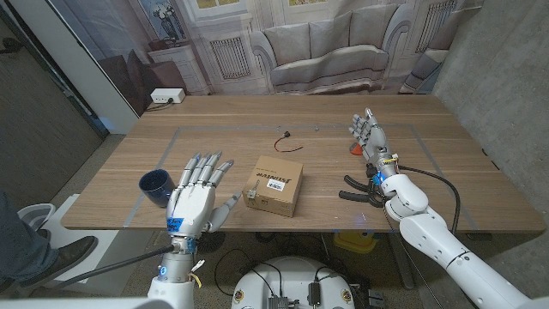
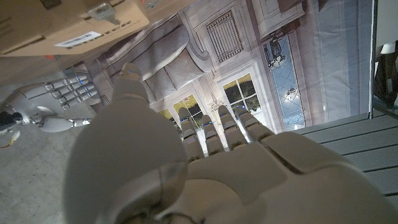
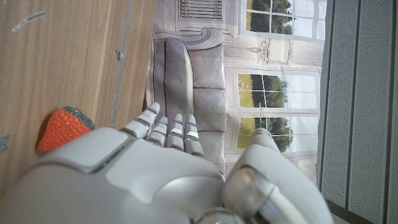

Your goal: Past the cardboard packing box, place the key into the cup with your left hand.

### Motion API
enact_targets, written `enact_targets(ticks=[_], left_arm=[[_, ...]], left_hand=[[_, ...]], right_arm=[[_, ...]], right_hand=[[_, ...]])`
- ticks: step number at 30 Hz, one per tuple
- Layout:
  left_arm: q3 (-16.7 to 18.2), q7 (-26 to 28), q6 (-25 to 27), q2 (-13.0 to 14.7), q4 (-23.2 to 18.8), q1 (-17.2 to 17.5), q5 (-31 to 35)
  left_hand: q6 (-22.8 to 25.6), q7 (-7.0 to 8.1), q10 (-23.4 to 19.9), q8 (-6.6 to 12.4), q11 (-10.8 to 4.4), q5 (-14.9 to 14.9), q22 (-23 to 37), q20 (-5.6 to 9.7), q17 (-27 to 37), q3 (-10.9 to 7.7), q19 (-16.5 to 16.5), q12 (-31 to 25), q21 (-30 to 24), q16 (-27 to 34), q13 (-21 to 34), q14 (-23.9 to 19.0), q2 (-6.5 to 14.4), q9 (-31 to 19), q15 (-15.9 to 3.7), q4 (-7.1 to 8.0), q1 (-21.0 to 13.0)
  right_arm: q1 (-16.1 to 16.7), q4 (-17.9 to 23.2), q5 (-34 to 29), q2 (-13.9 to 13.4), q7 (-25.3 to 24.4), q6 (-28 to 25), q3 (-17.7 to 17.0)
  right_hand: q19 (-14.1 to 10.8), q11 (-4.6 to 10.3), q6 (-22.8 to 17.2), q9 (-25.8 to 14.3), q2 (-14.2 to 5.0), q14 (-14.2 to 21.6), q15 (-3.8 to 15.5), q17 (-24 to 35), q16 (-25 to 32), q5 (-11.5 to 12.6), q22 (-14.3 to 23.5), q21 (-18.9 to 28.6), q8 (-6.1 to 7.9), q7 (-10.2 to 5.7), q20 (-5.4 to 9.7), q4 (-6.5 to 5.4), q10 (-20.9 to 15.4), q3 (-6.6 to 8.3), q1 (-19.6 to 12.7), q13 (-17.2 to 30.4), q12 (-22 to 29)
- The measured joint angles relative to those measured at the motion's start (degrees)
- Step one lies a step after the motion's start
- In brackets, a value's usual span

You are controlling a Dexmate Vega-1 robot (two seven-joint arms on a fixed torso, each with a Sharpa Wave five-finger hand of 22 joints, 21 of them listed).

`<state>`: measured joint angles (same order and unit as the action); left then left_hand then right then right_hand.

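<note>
A dark blue cup stands near the table's front left. My left hand is just right of it, fingers spread and holding nothing; its palm shows in the left wrist view. A cardboard box lies right of that hand, also seen as the box. A small grey metal piece that looks like a key sits at the box's near left corner. Beyond the box lies a small dark item with a thin red cord. My right hand is far right, fingers straight and empty.
A red strawberry lies beside my right hand. A black tool rests near my right wrist. A power strip sits beyond the table's back left corner. Pale tape lines mark out a rectangle on the wood.
</note>
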<state>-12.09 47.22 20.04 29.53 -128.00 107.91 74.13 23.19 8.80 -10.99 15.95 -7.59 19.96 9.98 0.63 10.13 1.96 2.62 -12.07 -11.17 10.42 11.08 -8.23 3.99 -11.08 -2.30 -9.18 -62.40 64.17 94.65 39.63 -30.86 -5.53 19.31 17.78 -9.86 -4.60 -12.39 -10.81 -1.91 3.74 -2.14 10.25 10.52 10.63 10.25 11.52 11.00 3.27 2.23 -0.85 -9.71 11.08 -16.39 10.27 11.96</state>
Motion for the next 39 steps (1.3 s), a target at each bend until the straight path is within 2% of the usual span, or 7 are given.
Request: enact_targets(ticks=[3,4,13,16,18,24,39], left_arm=[[-0.3,-0.5,4.2,0.2,0.0,0.0,2.3],[-3.0,-1.0,6.9,2.2,-0.2,0.0,3.8],[-7.4,-3.1,15.0,5.4,-0.2,-0.7,8.3],[-7.4,-3.6,16.6,5.4,-0.2,-0.7,9.1],[-10.1,-3.8,17.8,7.0,0.6,-1.5,9.7],[-11.6,-3.5,20.1,7.7,1.4,-2.4,10.4],[-18.1,0.4,24.0,10.4,6.7,-7.9,7.6]], left_hand=[[0.0,0.00,0.4,0.00,-0.41,0.0,0.0,0.00,0.0,0.00,0.0,0.1,0.2,0.0,0.0,0.0,-0.1,0.0,0.00,0.00,-0.4],[0.2,0.22,0.4,0.00,-0.41,0.0,0.0,0.00,0.0,0.00,0.0,0.2,0.2,0.0,0.0,0.0,-0.2,0.0,0.00,0.01,-0.5],[3.7,1.09,0.4,0.47,-1.24,-0.3,0.0,-0.03,0.0,-0.48,0.0,0.3,0.2,0.0,0.0,0.0,0.1,0.0,0.00,0.02,-3.1],[4.9,2.07,-0.1,0.67,-2.59,-0.5,0.0,-0.23,0.0,-1.02,-0.2,0.3,0.2,0.0,0.0,0.0,0.4,0.0,0.00,-0.07,-4.5],[5.5,2.62,-0.1,0.67,-2.76,-0.7,0.0,-0.23,0.0,-1.48,-0.2,0.3,0.2,0.0,0.0,-0.4,0.9,0.0,0.15,-0.29,-6.0],[7.9,3.70,-0.8,0.85,-3.48,-1.3,0.0,-0.85,0.0,-2.29,0.4,0.3,-0.1,0.0,0.0,-1.1,1.3,0.0,0.04,-0.20,-8.8],[15.2,3.69,-3.0,3.34,-3.96,-3.3,0.3,-1.46,0.0,-3.00,1.0,-0.1,-0.5,0.4,0.0,-2.3,1.7,-0.5,0.24,0.51,-11.0]], right_arm=[[-0.3,-0.3,0.1,0.1,0.1,0.0,0.0],[-0.5,-0.6,0.5,0.3,0.8,0.2,0.0],[-1.3,-1.7,1.9,0.9,2.7,0.8,0.2],[-1.5,-2.0,1.9,1.1,2.7,0.8,0.4],[-1.6,-2.1,2.3,1.3,3.5,1.0,0.4],[-1.6,-2.4,2.6,1.5,3.8,1.2,0.5],[-1.0,-3.1,3.6,2.0,4.9,2.1,0.7]], right_hand=[[0.0,0.00,-0.3,0.0,0.01,0.0,0.00,0.0,0.0,0.0,0.0,0.0,-0.01,-0.32,0.00,0.00,0.0,0.00,0.0,0.0,0.0],[0.0,0.00,-0.3,0.0,0.02,0.0,0.00,0.0,0.0,0.0,0.0,0.0,-0.01,-0.32,0.00,0.00,0.0,0.00,0.0,0.0,0.0],[0.0,0.18,-0.3,0.0,-0.08,0.1,0.11,0.0,0.0,0.0,0.0,0.0,-0.02,-0.32,0.00,0.00,-0.2,0.00,0.5,0.0,0.0],[0.0,0.01,-0.3,0.0,-0.07,0.1,0.11,0.0,0.0,0.0,0.0,0.0,-0.02,-0.32,0.00,-0.25,-0.4,-0.25,0.5,0.0,0.0],[0.0,0.00,-0.3,0.0,-0.07,0.1,0.11,0.0,0.0,0.0,0.0,0.0,-0.02,-0.32,0.00,-0.25,-0.4,-0.25,0.5,0.0,0.0],[0.0,0.00,-0.3,0.0,-0.07,0.1,0.11,0.0,0.0,0.0,0.0,0.0,-0.02,-0.31,0.00,-0.26,-0.4,-0.25,0.5,0.0,0.0],[0.0,0.00,-0.3,0.0,0.09,0.4,-0.21,0.0,0.0,0.0,0.0,0.0,-0.02,-0.35,0.00,-0.26,-0.4,-0.24,0.7,0.0,0.0]])
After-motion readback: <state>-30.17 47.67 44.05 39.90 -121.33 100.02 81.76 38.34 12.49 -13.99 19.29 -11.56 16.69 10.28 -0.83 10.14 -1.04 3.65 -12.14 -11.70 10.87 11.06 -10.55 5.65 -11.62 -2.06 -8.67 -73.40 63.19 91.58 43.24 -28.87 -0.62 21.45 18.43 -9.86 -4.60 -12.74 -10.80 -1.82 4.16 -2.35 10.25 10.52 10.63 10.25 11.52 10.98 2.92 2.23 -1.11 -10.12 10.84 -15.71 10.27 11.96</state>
